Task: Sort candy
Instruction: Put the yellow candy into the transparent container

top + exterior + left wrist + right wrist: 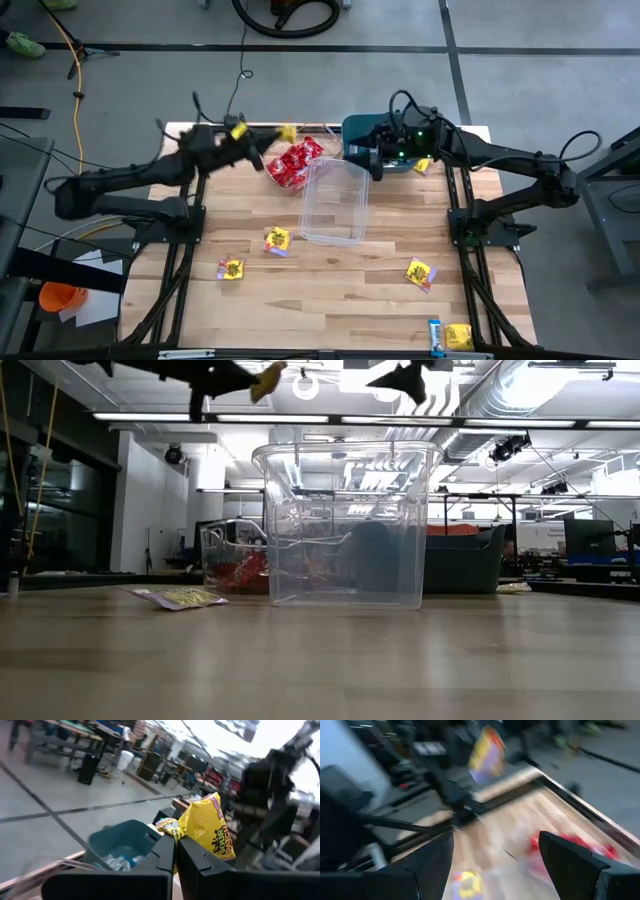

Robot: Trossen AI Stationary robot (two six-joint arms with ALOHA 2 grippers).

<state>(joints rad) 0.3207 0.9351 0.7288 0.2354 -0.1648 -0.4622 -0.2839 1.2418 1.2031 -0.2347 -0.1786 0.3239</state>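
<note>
My left gripper [176, 851] is up in the air near the table's far edge, shut on a yellow candy packet [206, 827], left of the teal bin [362, 128]. The same packet shows in the high view [288, 132] and at the top of the low view [268, 380]. Red candy [295, 163] fills a clear tub at the far edge. More yellow packets [277, 241], [231, 268], [419, 272], [458, 336] and a light blue one [435, 335] lie flat on the table. My right gripper [495, 865] is open, raised over the teal bin's near left corner, touching nothing. My left gripper pinches the yellow packet's lower edge [181, 836] between its two fingers, which point roughly level toward the table's right. The packet is lifted clear and stands up past the fingertips. A smaller crumpled yellow bit [167, 826] sits beside it at the fingertips.
An empty clear tub [335, 200] stands mid-table, just near of the teal bin and the red candy tub. One more yellow packet [422, 165] lies beside the teal bin under my right arm. Bare wood lies along the near half of the table between the scattered packets.
</note>
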